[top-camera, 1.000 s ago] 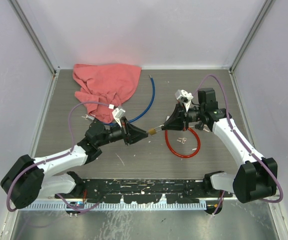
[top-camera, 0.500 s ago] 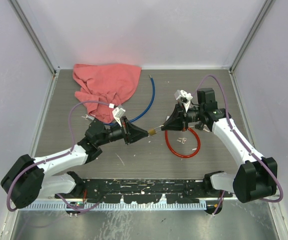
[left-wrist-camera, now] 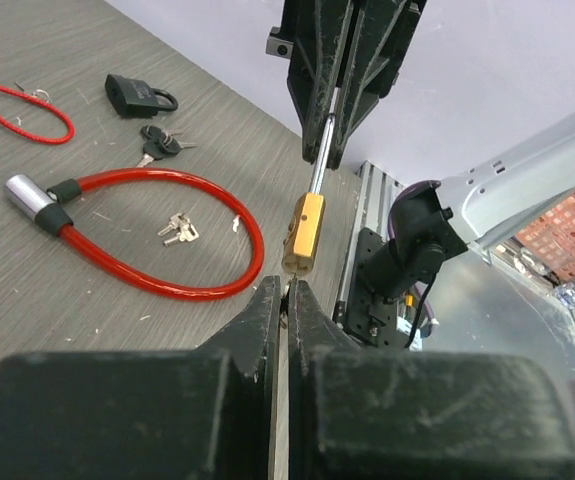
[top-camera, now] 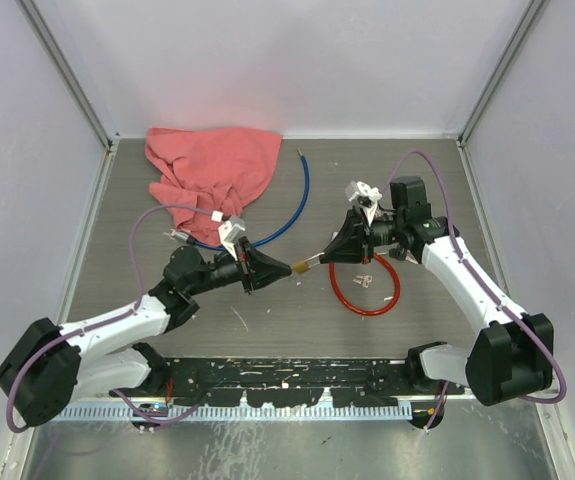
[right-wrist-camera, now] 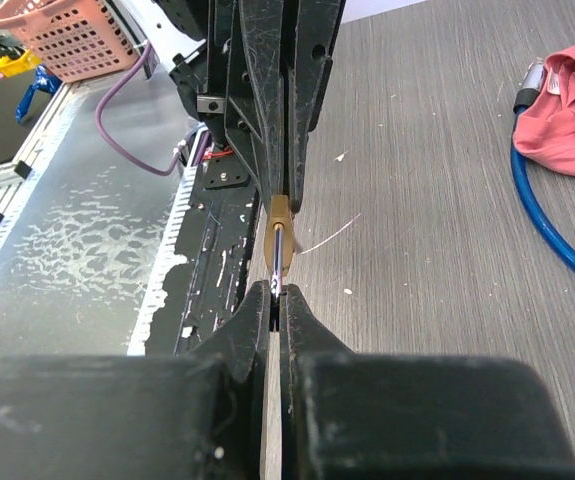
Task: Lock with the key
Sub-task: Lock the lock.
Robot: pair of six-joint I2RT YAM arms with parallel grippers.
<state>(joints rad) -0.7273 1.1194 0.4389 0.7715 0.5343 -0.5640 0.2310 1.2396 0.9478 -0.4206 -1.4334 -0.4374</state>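
A small brass padlock (top-camera: 302,265) hangs in the air between both arms, above the table's middle. My right gripper (top-camera: 319,257) is shut on its silver shackle (right-wrist-camera: 279,262), with the brass body (right-wrist-camera: 281,232) just beyond the fingertips. My left gripper (left-wrist-camera: 283,288) comes at the padlock (left-wrist-camera: 303,232) from the opposite end. Its jaws are pressed together on a small dark key (left-wrist-camera: 285,300) at the padlock's bottom. Most of the key is hidden between the fingers.
Beneath the right gripper, a red cable lock (top-camera: 367,292) lies on the table with small keys (left-wrist-camera: 177,230) inside its loop. A black padlock (left-wrist-camera: 139,93), more keys (left-wrist-camera: 157,145), a thin red cord (left-wrist-camera: 22,105), a blue cable (top-camera: 302,195) and a pink cloth (top-camera: 212,170) lie farther off.
My left gripper's jaws have closed together at the padlock's bottom end. The left arm has shifted slightly and the padlock has moved a little along with the right gripper.
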